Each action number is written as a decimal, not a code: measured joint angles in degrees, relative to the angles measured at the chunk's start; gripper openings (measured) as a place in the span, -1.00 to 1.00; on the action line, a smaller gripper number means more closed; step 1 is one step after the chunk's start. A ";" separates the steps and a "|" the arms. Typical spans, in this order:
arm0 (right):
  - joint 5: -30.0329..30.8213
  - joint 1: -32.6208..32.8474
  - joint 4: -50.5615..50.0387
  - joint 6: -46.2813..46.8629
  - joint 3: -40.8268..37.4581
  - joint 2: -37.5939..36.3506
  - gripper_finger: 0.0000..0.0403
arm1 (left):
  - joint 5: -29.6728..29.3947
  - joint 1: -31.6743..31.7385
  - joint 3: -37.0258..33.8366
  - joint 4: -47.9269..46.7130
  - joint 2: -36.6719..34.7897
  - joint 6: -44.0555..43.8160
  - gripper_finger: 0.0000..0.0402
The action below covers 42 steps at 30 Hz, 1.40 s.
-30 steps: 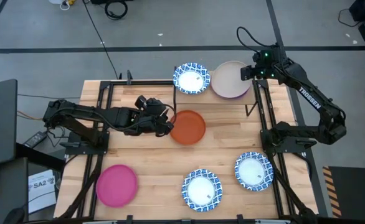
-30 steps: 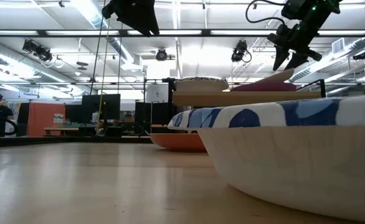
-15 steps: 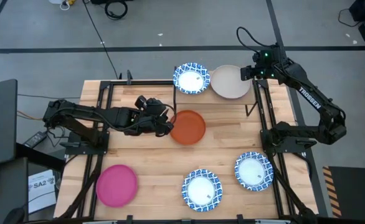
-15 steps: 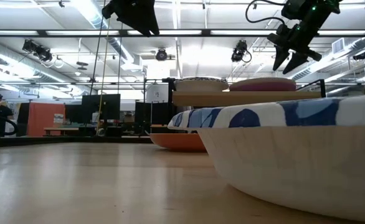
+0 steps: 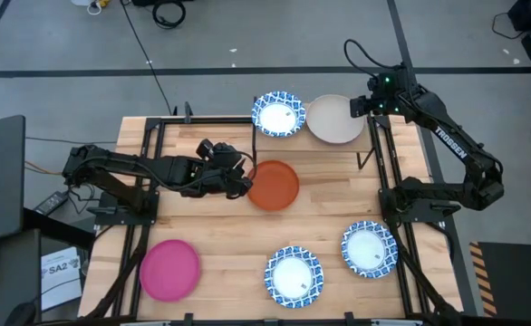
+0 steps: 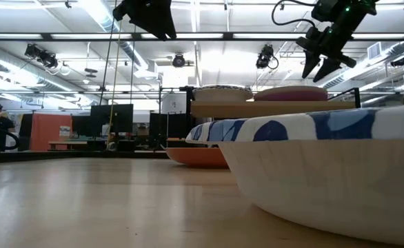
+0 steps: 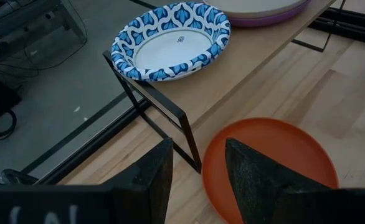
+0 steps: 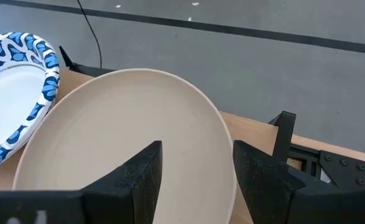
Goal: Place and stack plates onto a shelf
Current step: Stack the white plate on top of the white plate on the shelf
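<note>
So the shelf [image 5: 315, 136] sits at the table's 12 o'clock edge with two stacks on it. On its left half there's a blue-rimmed plate [image 5: 277, 114]. On the right half the beige plate [image 5: 334, 119] lies flat on top of a purple plate [image 7: 276, 18]; only the purple one's edge peeks out under it.

The right gripper [image 5: 356, 104] is up at about 1 o'clock, hovering just off the beige plate's rim. Its fingers [image 8: 142, 174] are spread apart with nothing between them, and the plate is lying free below.

The left gripper [image 5: 244, 181] is near the middle of the table, right at the 9 o'clock edge of the orange plate [image 5: 274, 184], which lies on the table in front of the shelf. Its fingers [image 7: 151, 177] are parted too, holding nothing.

The pink plate [image 5: 169, 269] is at 7 o'clock, and two more blue-rimmed plates lie at 6 [image 5: 293, 276] and 4 [image 5: 369, 249].
</note>
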 joint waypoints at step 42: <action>-0.81 34.86 -9.32 -2.36 -0.02 -0.04 -0.01 | 23.61 -5.25 0.00 1.63 0.07 -6.40 -0.24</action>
